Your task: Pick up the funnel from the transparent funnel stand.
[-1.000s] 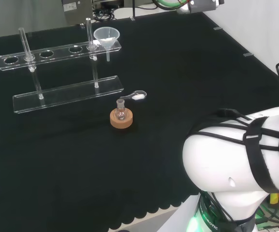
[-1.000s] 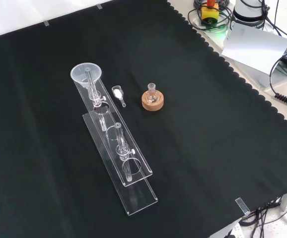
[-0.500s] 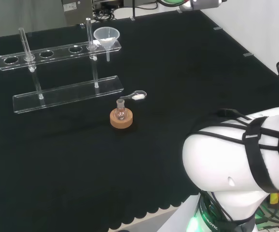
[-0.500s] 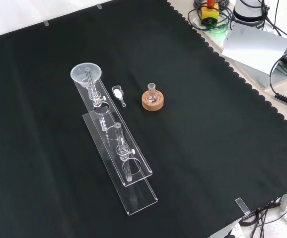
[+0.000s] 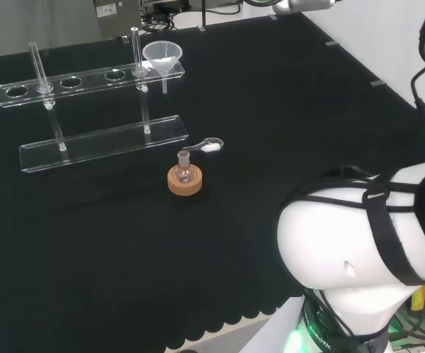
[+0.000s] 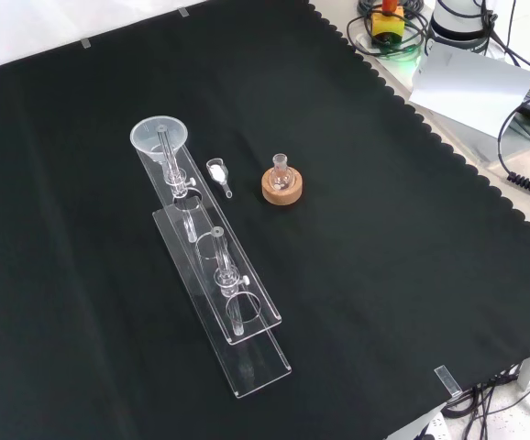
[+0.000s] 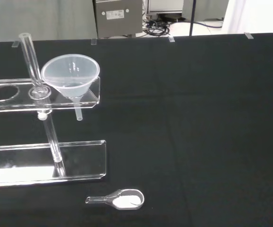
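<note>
- Clear plastic funnel [image 7: 71,76] sits untouched in the end hole of the transparent funnel stand [image 7: 91,97].
- Whether the hand's fingers are spread or curled cannot be told.

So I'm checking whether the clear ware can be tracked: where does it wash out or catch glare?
Head view: stand edges faint against the cloth. Front view: funnel rim reads clearly. Wrist view: a bright patch of glare on the stand's base.

funnel [image 5: 162,55]: clear | stand [image 5: 87,77]: clear | cloth [image 5: 271,110]: black | cork ring [image 5: 185,182]: tan | spoon [image 5: 205,146]: white powder
</note>
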